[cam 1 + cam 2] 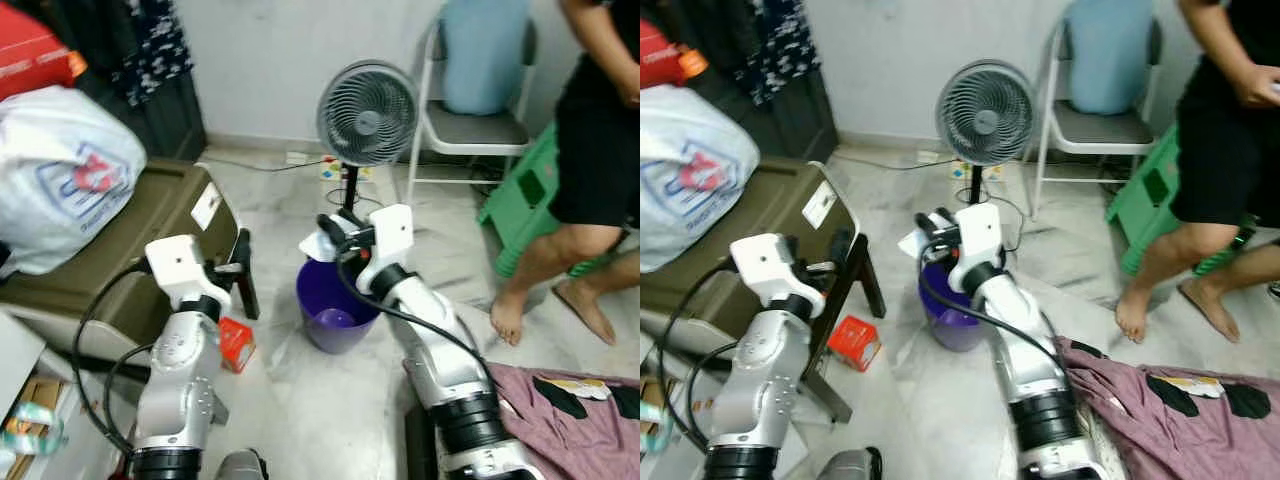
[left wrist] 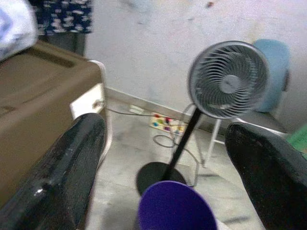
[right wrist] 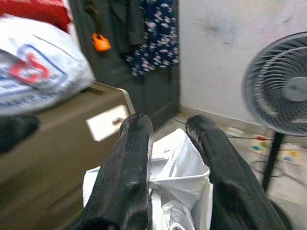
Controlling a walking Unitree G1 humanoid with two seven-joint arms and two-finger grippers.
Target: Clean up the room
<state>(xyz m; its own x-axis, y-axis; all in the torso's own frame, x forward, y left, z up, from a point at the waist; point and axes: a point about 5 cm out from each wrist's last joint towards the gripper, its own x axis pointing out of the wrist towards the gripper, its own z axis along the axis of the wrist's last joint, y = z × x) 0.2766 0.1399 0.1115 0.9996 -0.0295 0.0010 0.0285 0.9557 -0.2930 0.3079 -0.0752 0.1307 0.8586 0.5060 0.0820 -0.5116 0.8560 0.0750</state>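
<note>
Room, mid-tidy, contents as they stand. Right gripper: raised short of the purple bin, its two black fingers pinching a crumpled white plastic bag, which hangs well above the level of the bin's mouth and, by my reckoning, is about to be dropped in. Left gripper: fingers spread wide, holding nothing, poised near the bin on the side of the brown storage box. Bin: on the tiled floor in front of the standing fan, with something pale lying at its bottom; what it is I cannot tell. Still loose on the floor: a small red carton beside the brown box, and a power strip with its cable by the wall behind the fan. A maroon cloth with dark patches is heaped at the robot's right. A large white bag with a red and blue print sits on top of the brown box. A person stands barefoot near a green stool and a folding chair. Judgement: one piece of rubbish nearly binned; carton and cloth apparently yet to be dealt with, so the job looks well short of finished.
</note>
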